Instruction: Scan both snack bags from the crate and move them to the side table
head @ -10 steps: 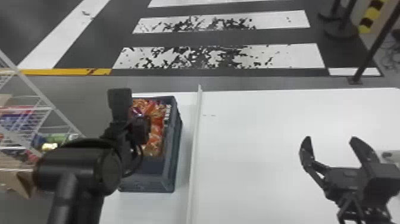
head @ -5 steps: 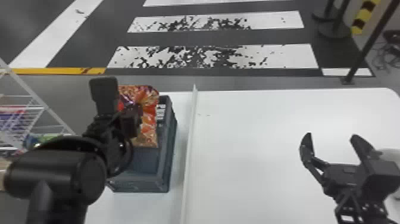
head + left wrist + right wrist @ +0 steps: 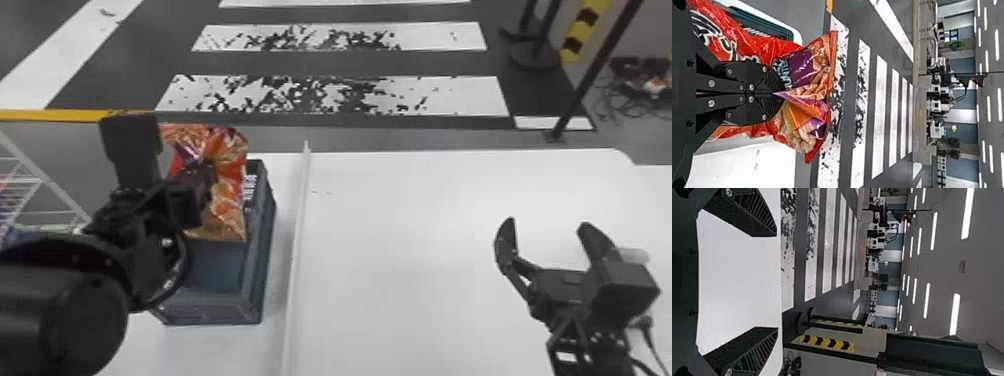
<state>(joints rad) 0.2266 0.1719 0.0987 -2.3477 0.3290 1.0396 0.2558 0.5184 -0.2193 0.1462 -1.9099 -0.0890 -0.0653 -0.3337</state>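
One red-and-orange snack bag [image 3: 227, 202] is hanging from the left gripper [image 3: 201, 170] over the far part of the dark blue-grey crate [image 3: 215, 311]. In the left wrist view, the fingers of the left gripper [image 3: 783, 93] are pressing together on the bag's gathered upper part, and the crinkled top end is fanning out beyond the fingertips. Whether the bag's lower end is clearing the crate rim cannot be told. The crate is sitting upright on the white table [image 3: 425, 280], to the left of the raised white divider strip [image 3: 295, 240]. The bag and the left arm are covering part of the crate's interior; any contents there cannot be identified. The right gripper [image 3: 546, 223] is hovering above the table, right of the divider strip, its fingers standing wide apart.
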